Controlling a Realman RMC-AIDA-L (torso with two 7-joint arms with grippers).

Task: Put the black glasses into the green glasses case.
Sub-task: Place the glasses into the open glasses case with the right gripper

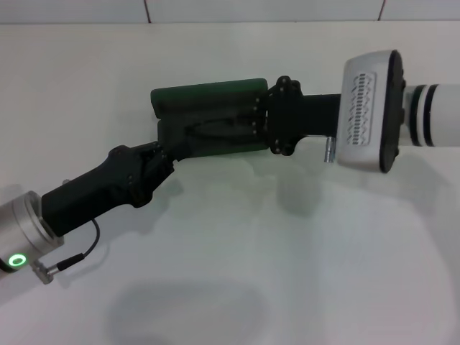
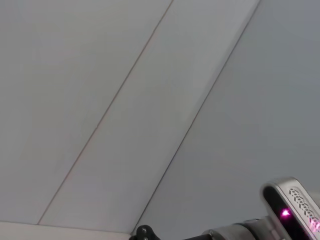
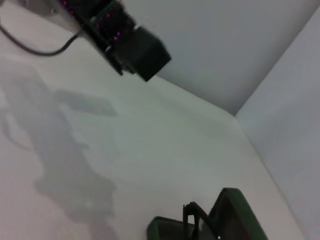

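The right arm is at the dark green rectangular hard glasses case (image 1: 208, 118), which lies open on the white desk (image 1: 302, 273) toward its far side. In the head view the left gripper (image 1: 164, 152) reaches in from the near left and ends in the air by the near left corner of the case. The right gripper (image 1: 267, 118) comes in level from the right and ends at the case's right end. This looks like a placing move: the right arm holding the glasses at the case while the left stays up in the air, clear of it.

The thin black-framed glasses (image 3: 192, 215) show in the right wrist view, standing partly up out of the tray beside the raised lid, so they seem to be inside the case but not yet lying flat. In the head view a dark oval outline inside the tray may be the same frame, though black on dark lining makes that hard to confirm.

The left set of fingers is almost closed. The right set is holding the glasses, but whether it is spread or closed cannot be told: the black body hides it against the case.
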